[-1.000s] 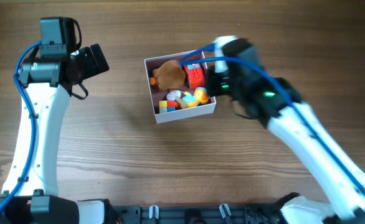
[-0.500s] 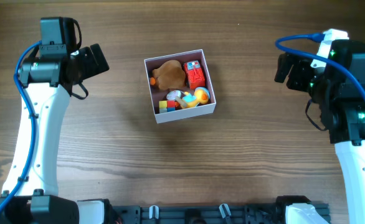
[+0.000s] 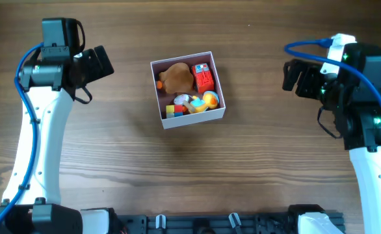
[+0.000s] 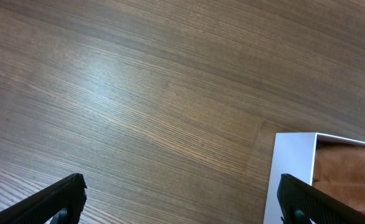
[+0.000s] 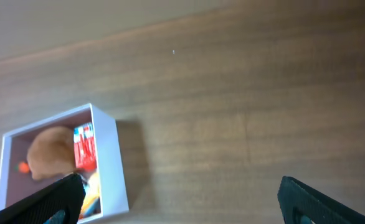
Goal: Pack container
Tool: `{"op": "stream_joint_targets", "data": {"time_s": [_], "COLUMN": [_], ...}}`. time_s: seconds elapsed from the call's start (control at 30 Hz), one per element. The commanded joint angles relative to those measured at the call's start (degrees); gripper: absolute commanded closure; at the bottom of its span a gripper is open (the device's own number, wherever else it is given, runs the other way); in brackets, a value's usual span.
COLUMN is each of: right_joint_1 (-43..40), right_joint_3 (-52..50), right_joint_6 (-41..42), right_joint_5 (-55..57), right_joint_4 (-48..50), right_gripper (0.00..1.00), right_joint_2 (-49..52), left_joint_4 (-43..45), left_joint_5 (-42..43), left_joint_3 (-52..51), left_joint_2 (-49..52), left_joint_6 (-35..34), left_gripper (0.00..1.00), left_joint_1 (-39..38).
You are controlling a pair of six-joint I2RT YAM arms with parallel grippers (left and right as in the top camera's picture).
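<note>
The container (image 3: pixel 194 119), a white-walled square box with a pink inside, sits mid-table. In it lie a brown plush toy (image 3: pixel 175 78), a red block (image 3: pixel 204 78), a yellow-orange toy (image 3: pixel 209 99) and small coloured blocks (image 3: pixel 173 110). My left gripper (image 3: pixel 101 63) hovers open to the box's left, nothing between its fingers. In the left wrist view the gripper (image 4: pixel 182 186) has the container's corner (image 4: pixel 291 177) by its right finger. My right gripper (image 3: pixel 292 76) hangs open well right of the box. In the right wrist view it (image 5: pixel 180 183) is empty, and the container (image 5: pixel 109 163) lies at lower left.
Bare brown wooden table (image 3: pixel 190 175) surrounds the box on all sides. Blue cables run along both white arms. A black rail (image 3: pixel 203 224) lines the table's near edge.
My right arm has pulled away from over the container to the right side of the table, and its gripper has opened. The left arm and the box have not moved.
</note>
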Motion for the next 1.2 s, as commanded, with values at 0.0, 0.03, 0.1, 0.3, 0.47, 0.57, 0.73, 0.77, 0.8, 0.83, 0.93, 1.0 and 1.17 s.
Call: {"op": "stream_joint_targets", "data": {"time_s": [0.0,0.03,0.1,0.3,0.47,0.57,0.73,0.77,0.8,0.83,0.93,1.0,1.17], "right_joint_1": [0.17,0.17,0.15,-1.77,-8.72,-10.60,-10.71,-10.69,-10.69,-10.69,-10.71,-10.71,-10.69], "right_joint_3": [1.01,1.01,1.01,-1.64,-12.28,-21.53,-40.48,-44.48,-47.98,-50.12,-55.10,-57.77,-61.24], "right_joint_6": [-1.11,-2.21,-4.96,-13.05,-12.92,-12.94,-12.81,-12.81,-12.83,-12.87,-13.03,-13.55,-13.51], "right_joint_5": [2.51,2.49,2.60,9.07,10.49,10.58,7.26,5.81,4.33,3.63,3.52,3.50,3.23], "right_joint_4": [5.75,7.67,9.01,8.52,8.57,9.92,15.23,16.35,17.14,17.35,17.35,17.31,17.07], "right_gripper": [0.00,0.00,0.00,0.00,0.00,0.00,0.00,0.00,0.00,0.01,0.00,0.00,0.00], "right_joint_2": [-1.20,-2.08,-3.93,-14.64,-26.01,-32.83,-45.66,-48.57,-51.41,-53.51,-59.95,-63.32,-67.10], "left_joint_4": [-0.02,-0.02,-0.02,-0.02,-0.02,-0.02,-0.02,-0.02,-0.02,-0.02,-0.02,-0.02,-0.02], "left_joint_5": [-0.13,-0.13,-0.13,-0.13,-0.13,-0.13,-0.13,-0.13,-0.13,-0.13,-0.13,-0.13,-0.13], "left_joint_3": [0.07,0.04,0.04,0.07,0.04,0.04,0.07,0.07,0.07,0.04,0.07,0.07,0.04], "left_joint_2": [0.22,0.22,0.22,0.22,0.22,0.22,0.22,0.22,0.22,0.22,0.22,0.22,0.22], "left_joint_6": [-0.50,-0.50,-0.50,-0.52,-0.50,-0.50,-0.50,-0.50,-0.50,-0.50,-0.50,-0.50,-0.50], "left_gripper": [0.00,0.00,0.00,0.00,0.00,0.00,0.00,0.00,0.00,0.00,0.00,0.00,0.00], "left_joint_1": [0.31,0.31,0.31,0.31,0.31,0.31,0.31,0.31,0.31,0.31,0.31,0.31,0.31]}}
